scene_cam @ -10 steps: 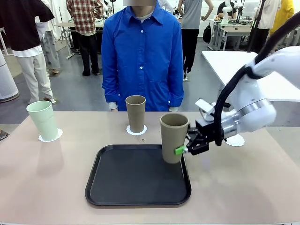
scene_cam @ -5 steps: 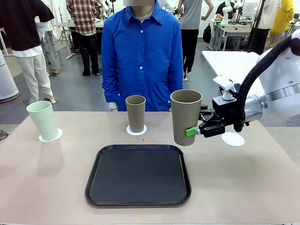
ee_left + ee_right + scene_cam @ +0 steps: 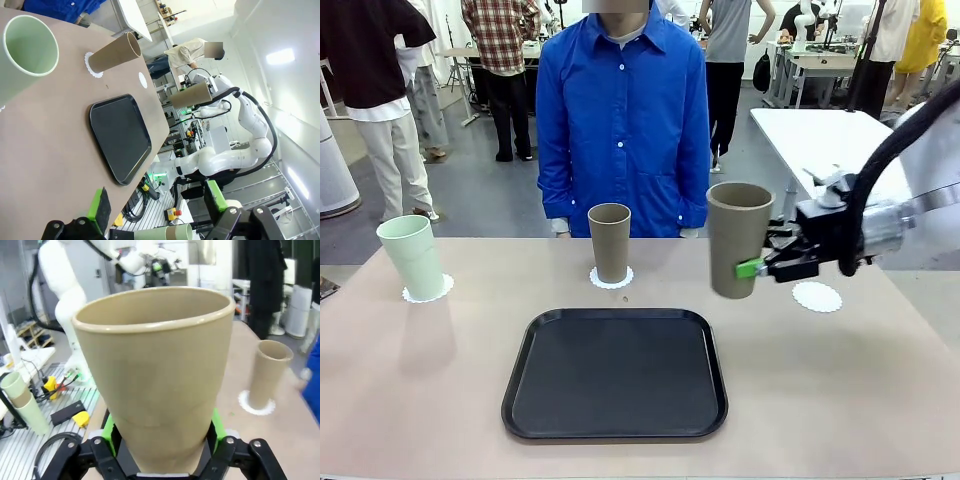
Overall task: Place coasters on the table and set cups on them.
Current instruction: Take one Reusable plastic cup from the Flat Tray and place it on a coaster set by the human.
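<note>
- Front view: a tan cup (image 3: 740, 238) is carried upright above the table (image 3: 420, 370), between the black tray (image 3: 615, 372) and the bare coaster (image 3: 817, 296) at the right.
- The right gripper (image 3: 757, 266) is clamped on the lower wall of this cup, one green pad on each side.
- The cup is judged light, rigid and matte; a low side grip is preferred, since the taper widens upward.
- A second tan cup (image 3: 610, 242) and the mint cup (image 3: 411, 257) are seen standing on their coasters, well apart.
- Open room is available around the bare coaster; the far table edge and a person's blue shirt (image 3: 623, 120) lie beyond.
- The left gripper (image 3: 157, 207) is spread wide and holds nothing.
</note>
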Robot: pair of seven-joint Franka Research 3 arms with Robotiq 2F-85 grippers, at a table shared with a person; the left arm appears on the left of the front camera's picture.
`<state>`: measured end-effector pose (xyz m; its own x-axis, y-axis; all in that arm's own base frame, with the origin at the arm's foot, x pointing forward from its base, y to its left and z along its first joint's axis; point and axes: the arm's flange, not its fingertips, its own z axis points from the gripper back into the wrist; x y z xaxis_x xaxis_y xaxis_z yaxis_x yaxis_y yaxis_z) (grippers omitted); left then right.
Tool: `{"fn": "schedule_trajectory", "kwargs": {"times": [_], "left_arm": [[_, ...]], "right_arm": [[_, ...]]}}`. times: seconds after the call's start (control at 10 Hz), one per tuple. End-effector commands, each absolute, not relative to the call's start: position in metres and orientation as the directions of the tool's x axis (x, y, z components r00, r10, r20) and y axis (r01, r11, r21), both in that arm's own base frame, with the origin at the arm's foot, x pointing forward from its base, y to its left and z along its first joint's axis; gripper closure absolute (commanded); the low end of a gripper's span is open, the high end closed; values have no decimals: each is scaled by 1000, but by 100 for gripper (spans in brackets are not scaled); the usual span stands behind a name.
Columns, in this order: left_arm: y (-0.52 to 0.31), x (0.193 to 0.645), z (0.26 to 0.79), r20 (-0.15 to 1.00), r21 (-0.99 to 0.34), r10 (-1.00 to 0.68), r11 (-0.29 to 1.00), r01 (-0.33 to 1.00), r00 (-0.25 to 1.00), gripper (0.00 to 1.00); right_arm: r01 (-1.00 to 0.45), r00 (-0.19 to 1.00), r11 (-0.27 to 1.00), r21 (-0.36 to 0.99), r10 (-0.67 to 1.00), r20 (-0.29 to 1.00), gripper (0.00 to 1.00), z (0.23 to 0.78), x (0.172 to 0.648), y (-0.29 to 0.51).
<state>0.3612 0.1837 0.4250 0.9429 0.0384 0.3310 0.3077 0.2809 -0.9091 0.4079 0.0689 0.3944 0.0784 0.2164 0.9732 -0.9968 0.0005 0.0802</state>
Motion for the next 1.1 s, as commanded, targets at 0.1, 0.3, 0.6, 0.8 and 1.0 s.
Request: {"fn": "schedule_trajectory", "kwargs": {"times": [0.1,0.3,0.6,0.8,1.0], "left_arm": [[182,358,426,345,-907,44,271,321,937,0],[182,358,426,345,-907,44,271,321,937,0],[182,358,426,345,-907,44,271,321,937,0],[182,358,426,345,-907,44,271,321,937,0],[182,358,426,345,-907,44,271,321,937,0]], "right_arm": [[-972,134,210,108,113,985,18,434,412,-32],[-936,174,325,136,91,981,18,439,420,-85],[-856,251,484,183,79,965,18,426,443,-131],[-877,218,456,149,102,971,18,427,428,-136],[-877,218,456,149,102,971,18,427,428,-136]]}}
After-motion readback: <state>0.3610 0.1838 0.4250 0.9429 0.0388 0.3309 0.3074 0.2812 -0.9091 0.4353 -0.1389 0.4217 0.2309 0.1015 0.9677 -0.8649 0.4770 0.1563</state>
